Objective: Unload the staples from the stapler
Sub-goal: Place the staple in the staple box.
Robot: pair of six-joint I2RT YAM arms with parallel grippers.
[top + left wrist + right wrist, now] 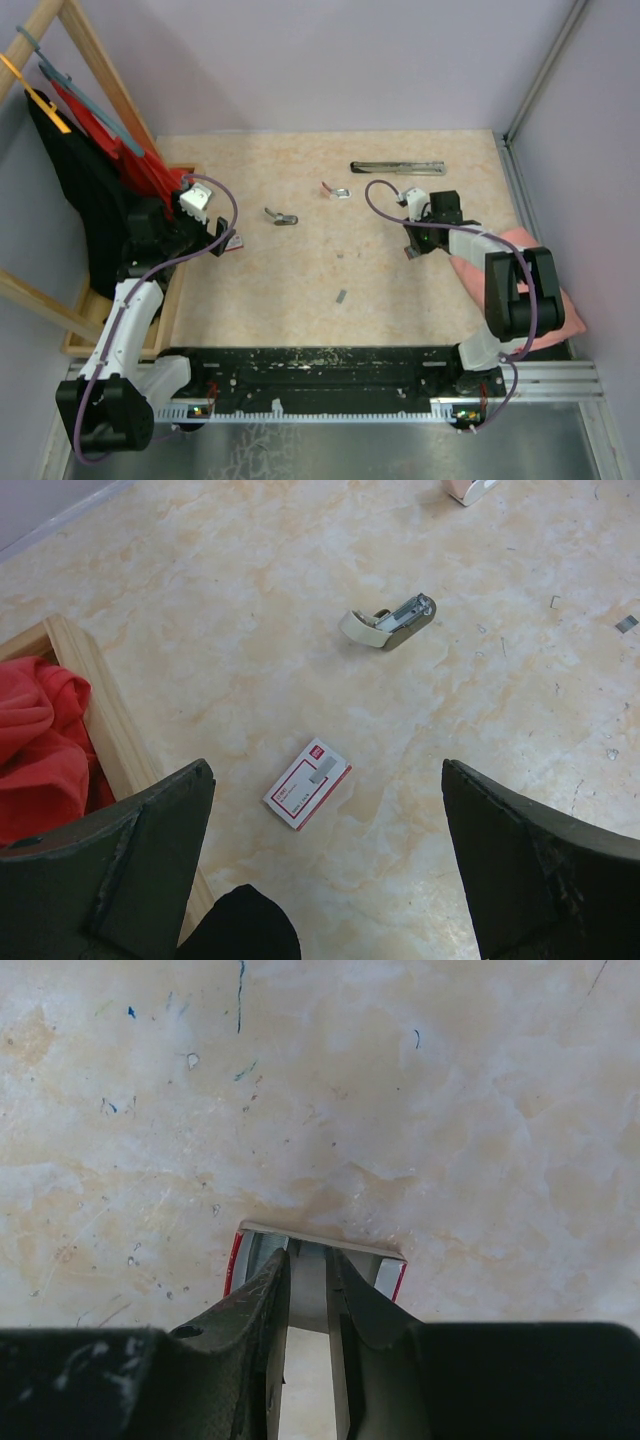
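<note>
There is one long silver bar on the table, and left of and below it in the overhead view lie two staplers, a grey mini stapler and a pinkish mini stapler. Further below the bar lies one staple strip (the only one I can make out), and far left of the bar one red-and-white box. Two claws show, the left claw and the right claw, the latter with one red-and-white piece under its fingertips, box or stapler I cannot tell, and below and right of the bar lies one pink cloth.
</note>
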